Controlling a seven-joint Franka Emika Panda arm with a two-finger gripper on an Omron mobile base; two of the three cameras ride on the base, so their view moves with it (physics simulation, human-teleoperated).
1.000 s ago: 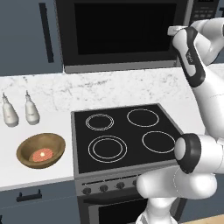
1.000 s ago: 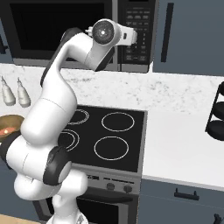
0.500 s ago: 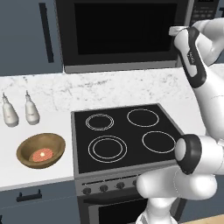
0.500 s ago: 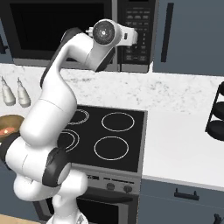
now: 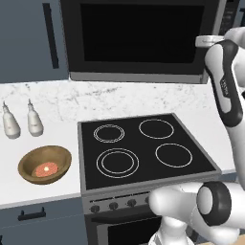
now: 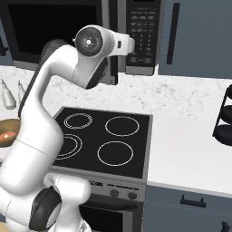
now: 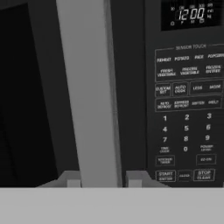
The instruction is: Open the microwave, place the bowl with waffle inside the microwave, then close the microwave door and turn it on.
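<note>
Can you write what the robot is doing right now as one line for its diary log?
step: opening microwave | claw: open, fingers either side of grey handle of microwave door | door: partly open | bowl with waffle: on counter left of stove

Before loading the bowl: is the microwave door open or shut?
Partly open: the microwave door sits swung outward in the base views, with the hand at its grey handle.

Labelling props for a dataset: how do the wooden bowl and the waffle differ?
The bowl is brown-tan wood, wide and hollow; the waffle is a reddish-orange disc with a pale centre, flat and far smaller. The bowl sits on the counter; the waffle lies inside the bowl. Both are round.
</note>
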